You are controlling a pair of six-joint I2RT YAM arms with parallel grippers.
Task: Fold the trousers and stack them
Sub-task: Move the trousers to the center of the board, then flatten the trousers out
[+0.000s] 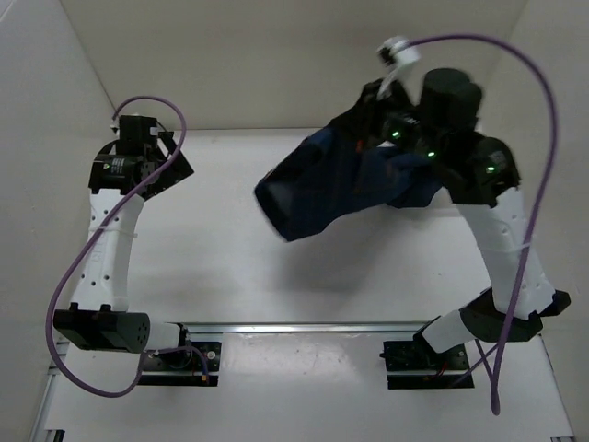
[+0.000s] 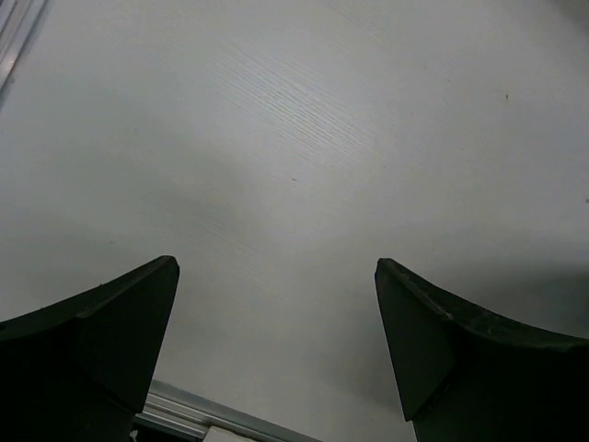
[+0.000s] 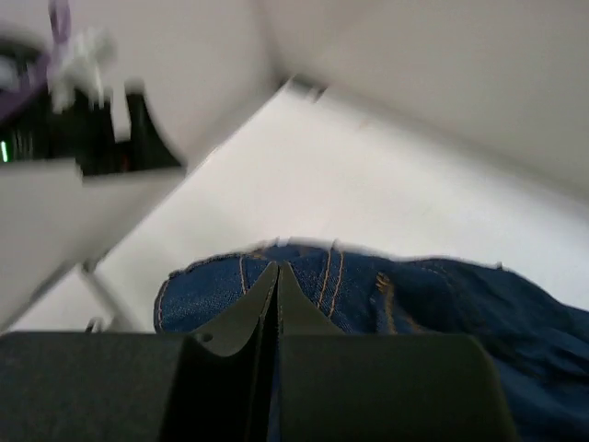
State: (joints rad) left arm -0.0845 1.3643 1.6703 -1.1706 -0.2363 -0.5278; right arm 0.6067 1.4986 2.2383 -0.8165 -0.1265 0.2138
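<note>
One white table (image 1: 230,276) lay below. Over its far right part the trousers (image 1: 327,189) hung bunched — soft, floppy, likely heavy. The right gripper (image 3: 276,269) was pinched tight on a stitched part — a strong place to hold. The left gripper (image 2: 276,267) gaped wide by the left edge.

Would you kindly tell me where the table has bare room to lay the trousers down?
The widest bare patch of table lies in the middle, between the left arm, the metal rail and the trousers hanging from the shut right end effector. It is bare too under the open left end effector. The rear right is crowded.
</note>
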